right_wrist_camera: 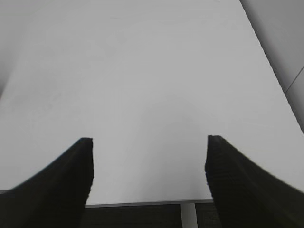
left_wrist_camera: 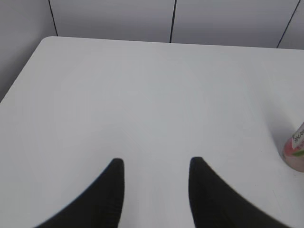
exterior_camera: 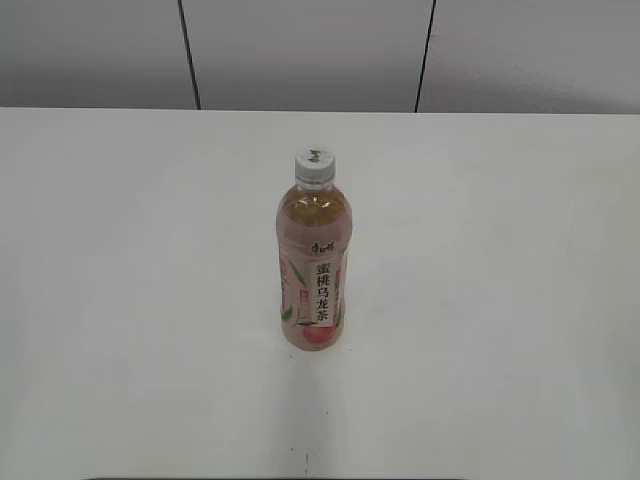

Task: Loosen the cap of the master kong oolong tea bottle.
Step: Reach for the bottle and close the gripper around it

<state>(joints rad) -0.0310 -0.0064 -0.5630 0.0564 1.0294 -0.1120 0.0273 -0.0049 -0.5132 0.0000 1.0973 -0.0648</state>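
Standing upright at the centre of the white table [exterior_camera: 120,300] in the exterior view, the master kong oolong tea bottle [exterior_camera: 313,262] carries its cap [exterior_camera: 314,166] at the 12 o'clock end, seated on the neck and untouched. Neither arm appears in the exterior view.

Left wrist view: the left gripper [left_wrist_camera: 154,164] hangs over bare table with its jaws spread to a moderate gap and nothing between them; only the foot of the bottle shows, at about 4 o'clock near the frame's right edge, well apart from the fingers [left_wrist_camera: 114,190].

Right wrist view: the right gripper [right_wrist_camera: 149,140] is spread wide and empty above the table's near edge; the bottle does not appear in it.

Judged step: the opening approach, with no grasp yet made.

Judged next move: one gripper should close around the bottle's body to brace it upright, while the other descends over the cap, closes on its rim and turns. A squeeze on the thin plastic wall may deform it; an unbraced bottle would likely spin or tip.
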